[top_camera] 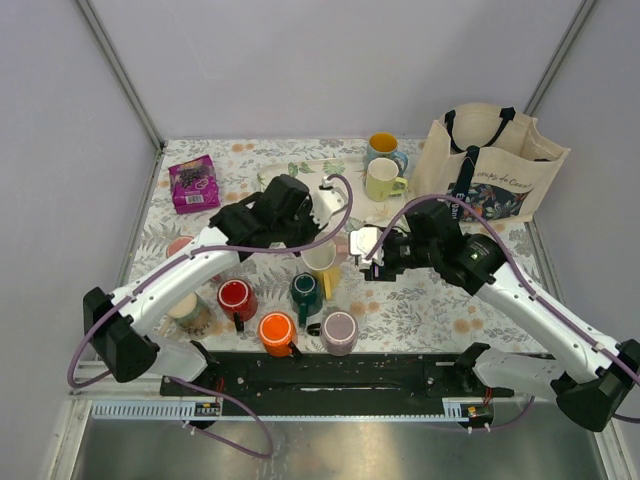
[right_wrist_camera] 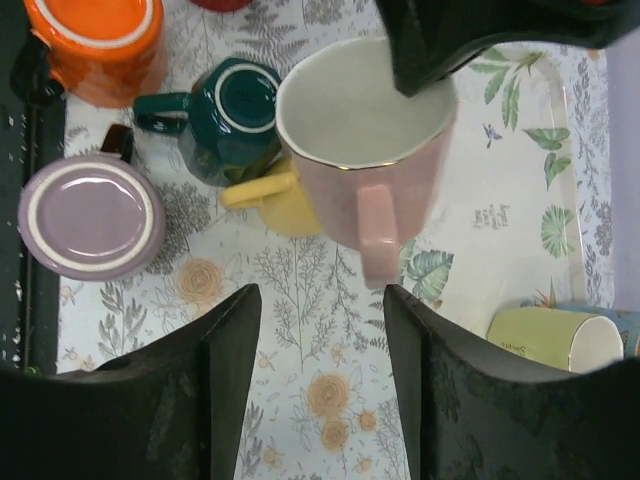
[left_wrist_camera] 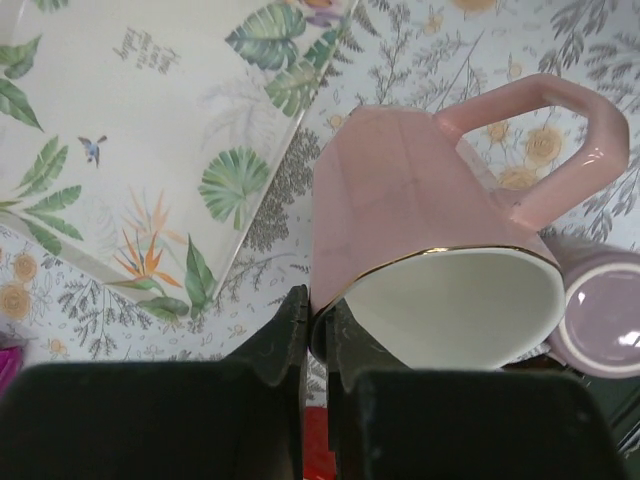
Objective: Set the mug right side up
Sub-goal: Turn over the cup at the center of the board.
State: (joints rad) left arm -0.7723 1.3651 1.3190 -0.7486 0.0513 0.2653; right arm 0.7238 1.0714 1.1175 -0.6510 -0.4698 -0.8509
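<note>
Enclosure: plain pale grey back wall [top_camera: 330,60], side walls [top_camera: 50,150] the same. Metal struts [top_camera: 118,70] run up the rear corners. Table [top_camera: 420,310] covered in a floral print (leaves, yellow blooms). Black rail [top_camera: 330,375] along near edge. Light even, soft; shadows faint.

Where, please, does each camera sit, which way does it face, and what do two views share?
Top external: above and behind the bases, looking down on the table; both arms show.
Left wrist: on the left arm, looking along the left gripper, shut on the rim of the mug.
Right wrist: on the right arm, looking past the open right gripper at the mug.
Shared: both wrists see the mug and the mauve mug.
</note>
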